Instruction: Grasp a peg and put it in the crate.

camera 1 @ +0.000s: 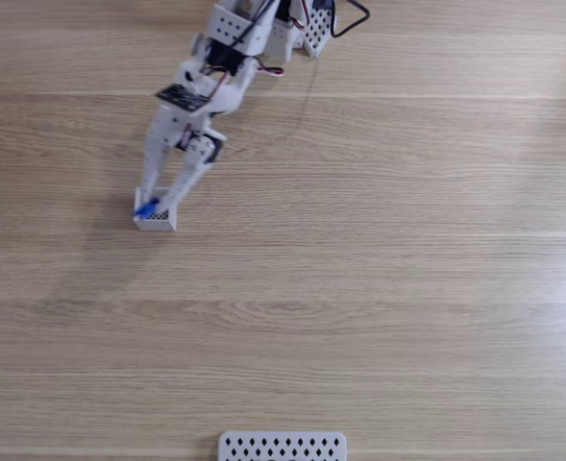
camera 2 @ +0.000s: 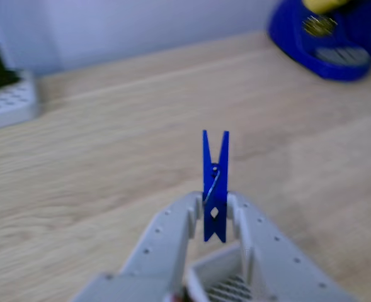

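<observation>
Peg (camera 2: pixel 215 189), a blue clothespin, is pinched between the white gripper (camera 2: pixel 214 217) fingers, just above the crate (camera 2: pixel 204 272); long axis upright in the other view, forked end up. In the fixed view the arm reaches from top centre toward lower left, gripper (camera 1: pixel 151 206) tips at the crate (camera 1: pixel 158 222) on the wooden table (camera 1: pixel 388 288).

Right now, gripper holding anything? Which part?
Yes: the gripper pinches the small bright blue clothes peg by its lower half; its forked end sticks out.
</observation>
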Robot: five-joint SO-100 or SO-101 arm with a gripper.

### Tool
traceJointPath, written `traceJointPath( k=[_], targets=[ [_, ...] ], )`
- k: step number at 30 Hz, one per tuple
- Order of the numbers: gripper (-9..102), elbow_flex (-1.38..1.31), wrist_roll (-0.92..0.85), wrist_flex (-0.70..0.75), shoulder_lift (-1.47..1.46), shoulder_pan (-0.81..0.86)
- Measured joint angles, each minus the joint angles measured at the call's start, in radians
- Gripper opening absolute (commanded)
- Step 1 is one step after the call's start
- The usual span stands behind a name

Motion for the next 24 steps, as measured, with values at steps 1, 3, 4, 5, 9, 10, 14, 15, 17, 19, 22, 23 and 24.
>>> traceJointPath(
  k=[1,3,4,5,9,10,14,15,17,19,22,23,24],
  targets=[
    [-1,0.000,0.006,-0.003,-0.015,0.014],
    [-1,0.000,0.012,-0.003,-0.038,0.032],
    [-1,0.000,0.014,-0.003,-0.044,0.037],
    [-1,0.000,0.014,-0.003,-0.049,0.037],
    [-1,0.000,0.014,-0.003,-0.054,0.043],
    [-1,0.000,0.014,-0.003,-0.054,0.044],
    [0,0.000,0.014,-0.003,-0.054,0.041],
    [1,0.000,0.014,-0.003,-0.054,0.041],
    [4,0.000,0.014,-0.003,-0.054,0.041],
    [10,0.000,0.014,-0.003,-0.054,0.041],
    [18,0.000,0.014,-0.003,-0.054,0.041],
    [20,0.000,0.014,0.000,-0.054,0.041],
    [21,0.000,0.014,0.008,-0.054,0.041]
  ],
)
